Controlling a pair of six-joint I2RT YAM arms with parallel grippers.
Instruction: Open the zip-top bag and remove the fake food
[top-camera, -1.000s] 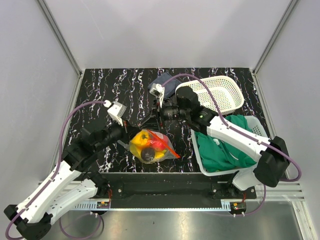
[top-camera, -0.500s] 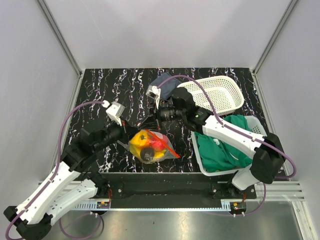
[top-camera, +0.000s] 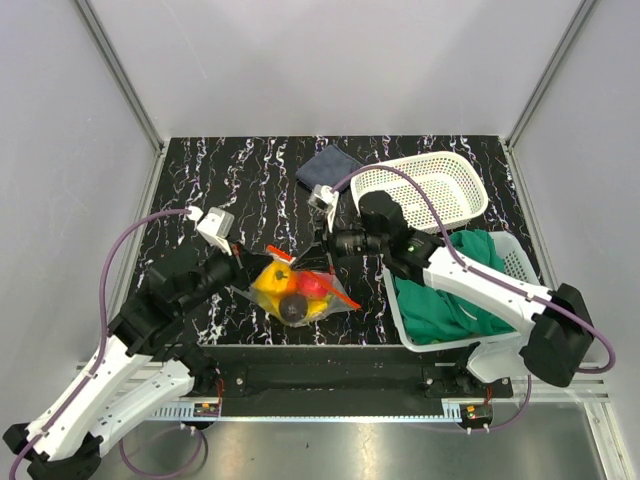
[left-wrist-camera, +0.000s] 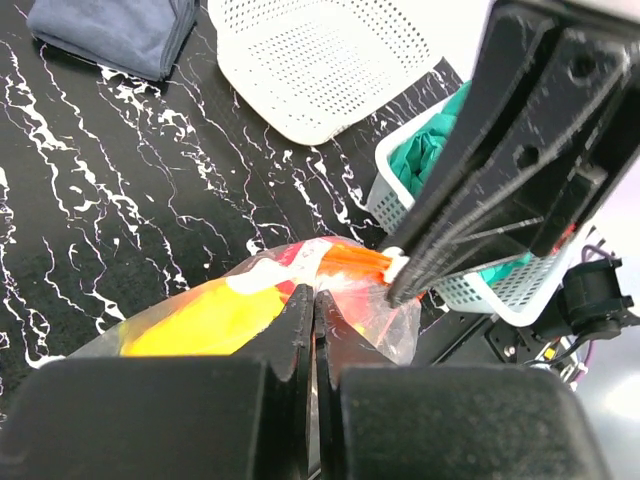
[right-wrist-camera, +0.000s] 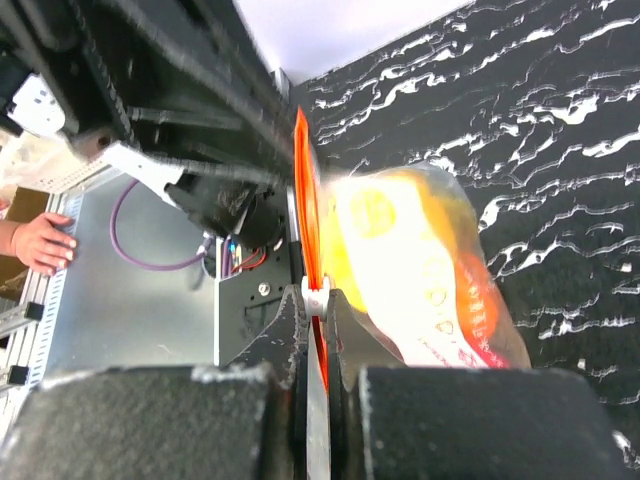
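At the lower left of the overhead view, the left gripper (top-camera: 244, 272) is reaching toward the centre, its jaws pressed together and pinching the left edge of the zip-top bag (top-camera: 300, 292). The bag is hanging at lower centre above the black marbled table (top-camera: 200, 180), with the fake food (top-camera: 292, 306) showing through it: yellow and red pieces and one dark round one. Just right of it, the right gripper (top-camera: 318, 250) is clamping its jaws on the bag's red-orange zip strip (right-wrist-camera: 303, 200). A dark blue cloth (top-camera: 328, 163) is lying at upper centre. Further right, a white basket (top-camera: 430, 185) is sitting at upper right, and a second basket (top-camera: 505, 245) at lower right is holding a green cloth (top-camera: 440, 300).
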